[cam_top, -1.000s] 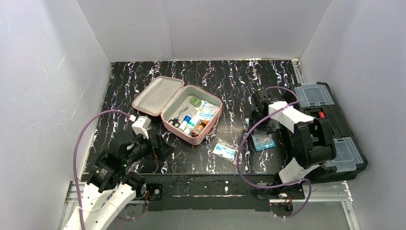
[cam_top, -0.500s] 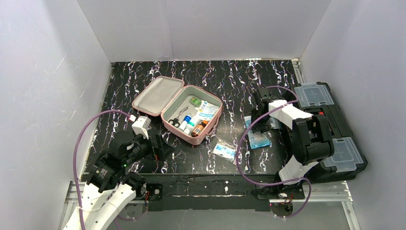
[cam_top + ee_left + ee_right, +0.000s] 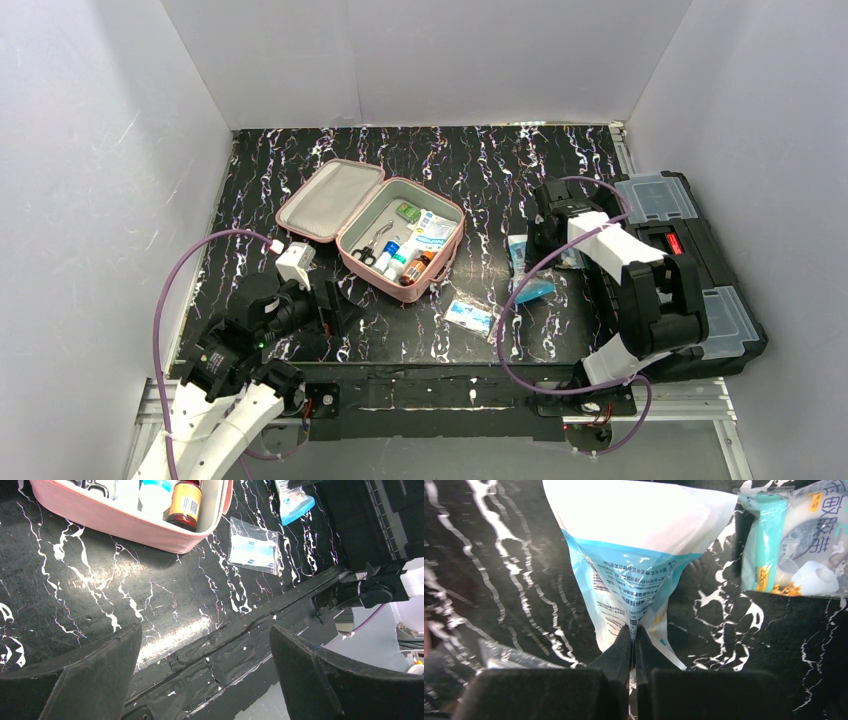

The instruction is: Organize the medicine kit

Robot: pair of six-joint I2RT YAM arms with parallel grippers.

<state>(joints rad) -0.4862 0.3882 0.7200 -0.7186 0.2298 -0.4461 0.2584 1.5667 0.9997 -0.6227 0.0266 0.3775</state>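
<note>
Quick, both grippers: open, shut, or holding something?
Left gripper: open, holding nothing.
Right gripper: closed on the blue-and-white packet.

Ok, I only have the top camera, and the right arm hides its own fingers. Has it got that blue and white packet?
Observer: Yes. The right wrist view shows the right gripper shut on the blue and white packet, pinching one edge.
Operator: Anything near it?
Observer: A teal-edged packet with printed writing lies on the table, to its right in that view.
Operator: And the left fingers?
Observer: The left gripper is open with nothing between its fingers, above bare table just short of the medicine kit.
</note>
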